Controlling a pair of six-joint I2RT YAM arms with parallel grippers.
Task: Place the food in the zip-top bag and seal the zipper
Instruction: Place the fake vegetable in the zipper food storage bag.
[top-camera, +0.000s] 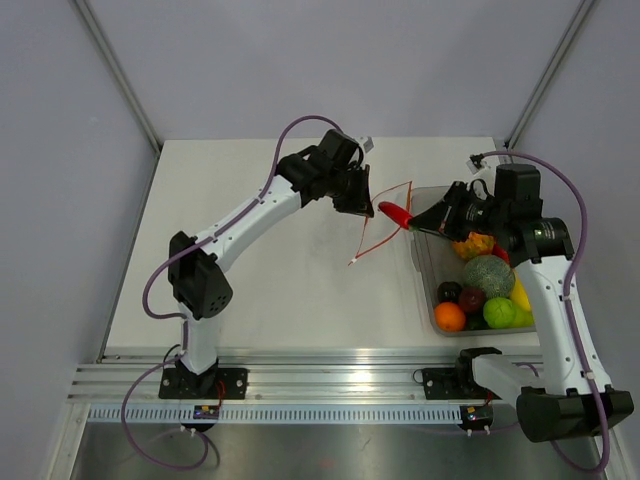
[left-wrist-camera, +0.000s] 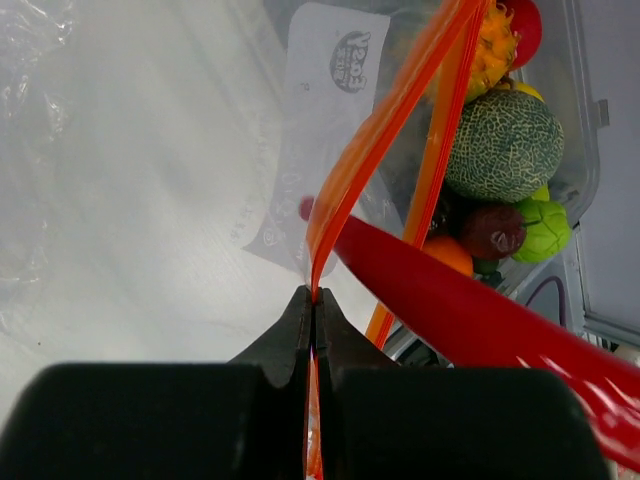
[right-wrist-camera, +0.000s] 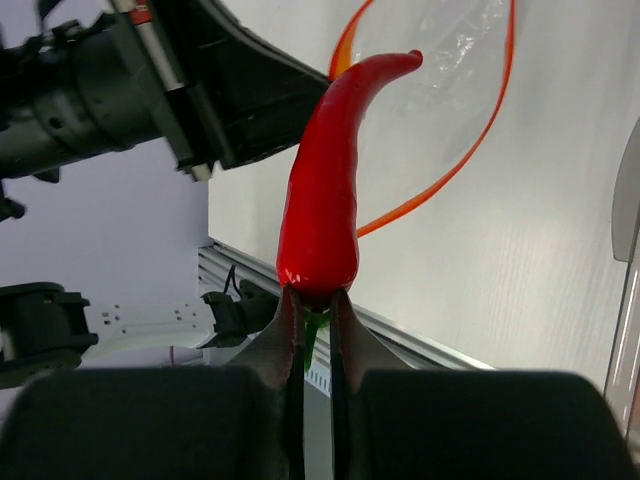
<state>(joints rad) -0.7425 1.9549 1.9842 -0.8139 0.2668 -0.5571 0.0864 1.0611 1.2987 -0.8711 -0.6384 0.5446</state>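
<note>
My right gripper (right-wrist-camera: 315, 300) is pinched tight on the green stem end of a red pepper (right-wrist-camera: 325, 190), holding it out lengthwise in the air with the pointed tip leading. Nearest me, against the right edge of the tabletop, the clear bin (top-camera: 418, 270) holds the rest of the food: an orange piece (top-camera: 450, 316), a green one (top-camera: 498, 312), a dark purple one (top-camera: 472, 298), a netted melon (top-camera: 488, 275) and the pineapple (top-camera: 475, 245) at its far end. Just beyond the bin's far left corner, towards the middle of the tabletop, the pepper's tip has reached the mouth of the zip-top bag (right-wrist-camera: 460, 50), whose zipper (left-wrist-camera: 345, 190) gapes in a wide loop; I cannot tell whether the tip is past the rim. Farther on, my left gripper (left-wrist-camera: 313, 300) is pressed together on the zipper strip, hanging the bag up off the tabletop with its mouth facing the pepper. I judge the task barely begun: I see no food inside the bag, this pepper looks to be the first piece going in, the bin's pieces are all left, and the zipper is unsealed
</note>
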